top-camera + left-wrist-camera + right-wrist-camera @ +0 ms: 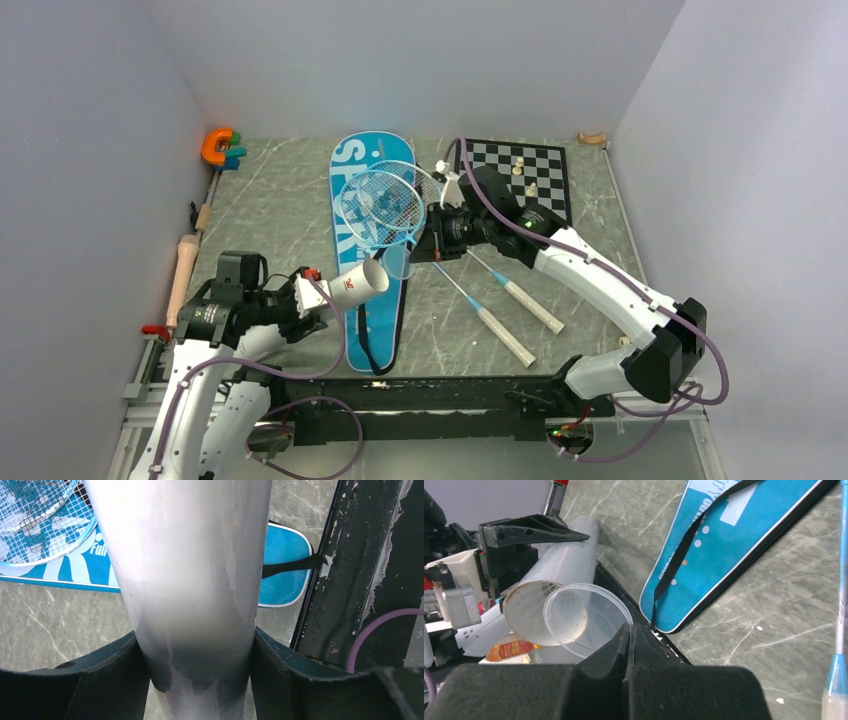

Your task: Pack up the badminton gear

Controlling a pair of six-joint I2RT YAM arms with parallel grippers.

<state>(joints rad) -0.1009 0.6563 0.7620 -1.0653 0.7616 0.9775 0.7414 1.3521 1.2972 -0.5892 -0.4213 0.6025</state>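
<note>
Shuttlecock tube [357, 283] hangs tilted over the bench's [270, 200] near left, clamped between the left fingers [100, 680]. The right fingers [604, 660] pinch the clear lid [589, 620] just beside its mouth. Square the lid to the rim, then press gently.

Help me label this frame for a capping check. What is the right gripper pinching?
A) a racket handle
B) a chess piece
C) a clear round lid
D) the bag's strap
C: the right gripper is shut on the rim of the clear lid, held at the open mouth of the tube that the left gripper grips.
</note>
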